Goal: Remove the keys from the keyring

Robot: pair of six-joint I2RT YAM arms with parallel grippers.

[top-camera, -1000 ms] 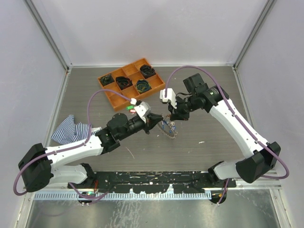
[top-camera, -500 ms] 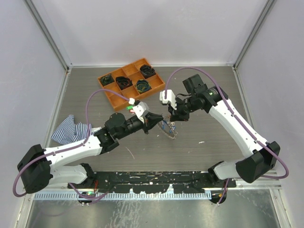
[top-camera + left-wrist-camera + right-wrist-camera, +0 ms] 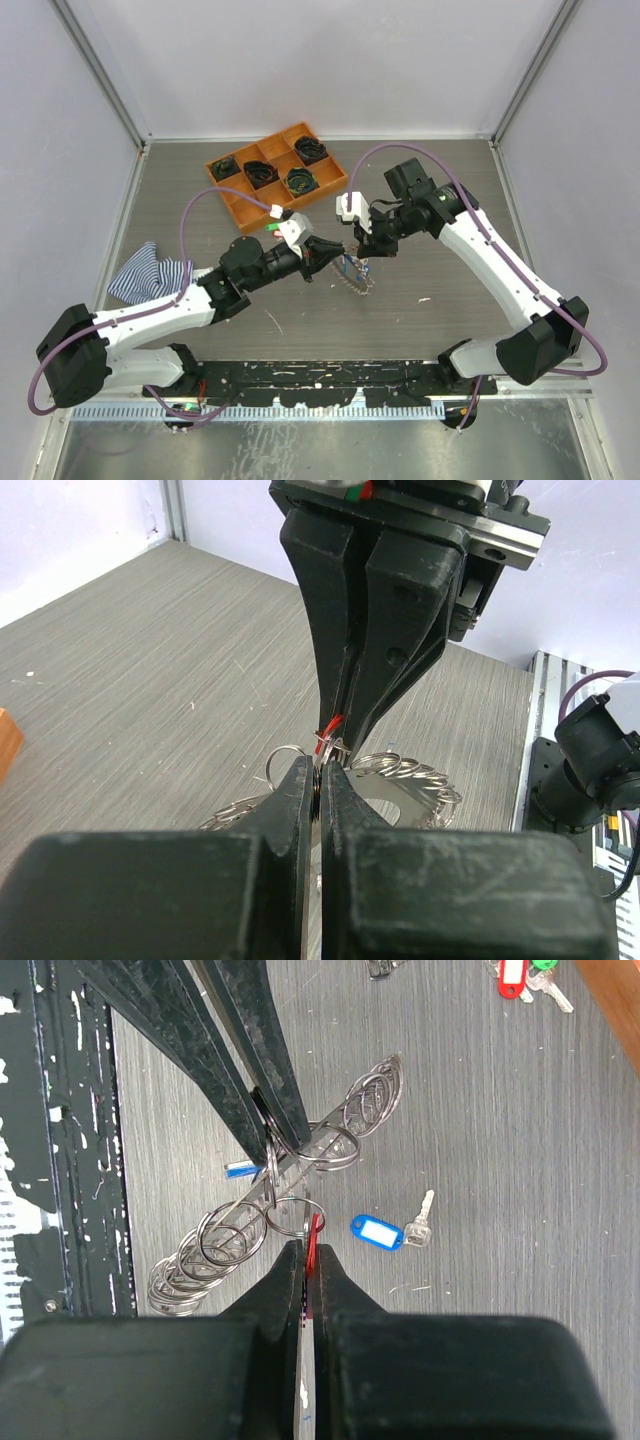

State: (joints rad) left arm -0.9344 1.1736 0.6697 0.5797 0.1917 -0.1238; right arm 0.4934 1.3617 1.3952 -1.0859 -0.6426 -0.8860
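The keyring [image 3: 354, 276], a ring fringed with silver split rings, hangs between both grippers above mid-table. My left gripper [image 3: 320, 772] is shut on the keyring's [image 3: 405, 778] edge, with the wire pinched between its tips. My right gripper [image 3: 305, 1252] is shut on a red-tagged key [image 3: 313, 1232] hooked to a split ring of the keyring [image 3: 235, 1228]. A blue tag [image 3: 243, 1168] lies on the table, partly hidden behind the ring. In the top view the left gripper [image 3: 335, 256] and right gripper [image 3: 361, 250] meet nearly tip to tip.
A loose blue-tagged key [image 3: 387, 1231] lies on the table below the ring. Red- and green-tagged keys [image 3: 520, 978] lie near the orange tray [image 3: 226, 196], which holds black coiled bundles. A striped cloth [image 3: 150, 273] lies at the left.
Both grippers and the keyring have hardly moved, and the ring has turned a little. Both grips stay the same.
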